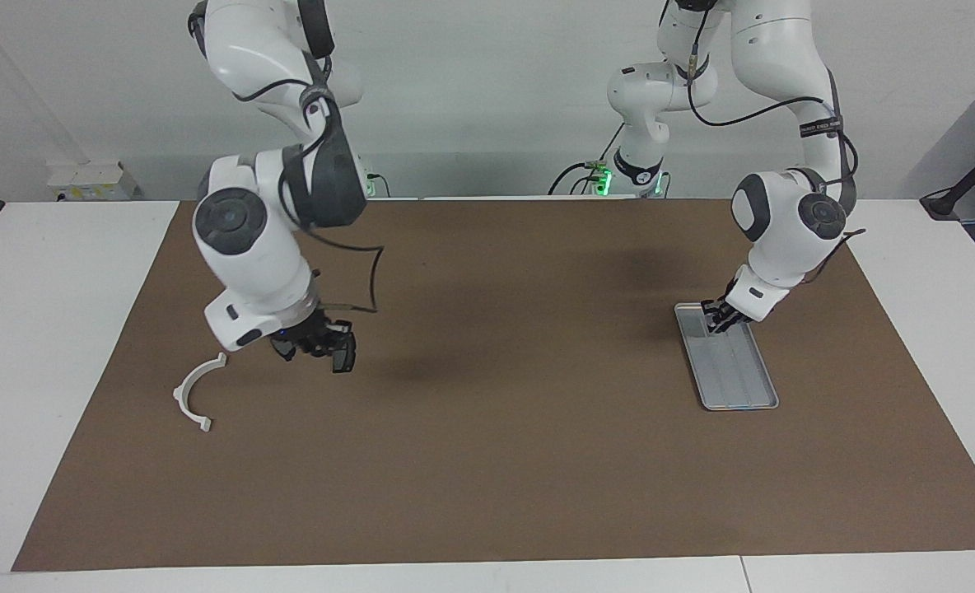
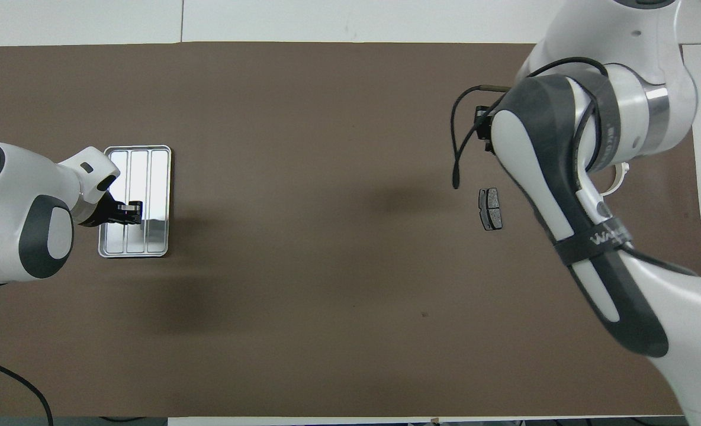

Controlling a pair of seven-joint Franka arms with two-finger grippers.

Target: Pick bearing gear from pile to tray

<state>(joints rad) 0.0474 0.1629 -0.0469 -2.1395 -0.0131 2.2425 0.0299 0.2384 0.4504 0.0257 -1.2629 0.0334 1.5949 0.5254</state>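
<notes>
The tray (image 1: pixel 739 375) (image 2: pixel 156 177) lies on the brown mat toward the left arm's end. My left gripper (image 1: pixel 716 319) (image 2: pixel 130 210) is shut, its tips down in the part of the tray nearer to the robots. My right gripper (image 1: pixel 306 347) hangs raised over the pile, beside the white curved bracket (image 1: pixel 194 392) (image 2: pixel 618 180). One dark brake pad (image 2: pixel 490 208) shows in the overhead view, where the right arm covers its own gripper and the rest of the pile. The bearing gear is hidden in both views.
A black cable (image 1: pixel 343 356) (image 2: pixel 482 121) hangs beside the right gripper. The brown mat (image 1: pixel 520 461) covers most of the white table. A white box (image 1: pixel 92 179) stands behind the table's far edge, past the mat's corner near the right arm's base.
</notes>
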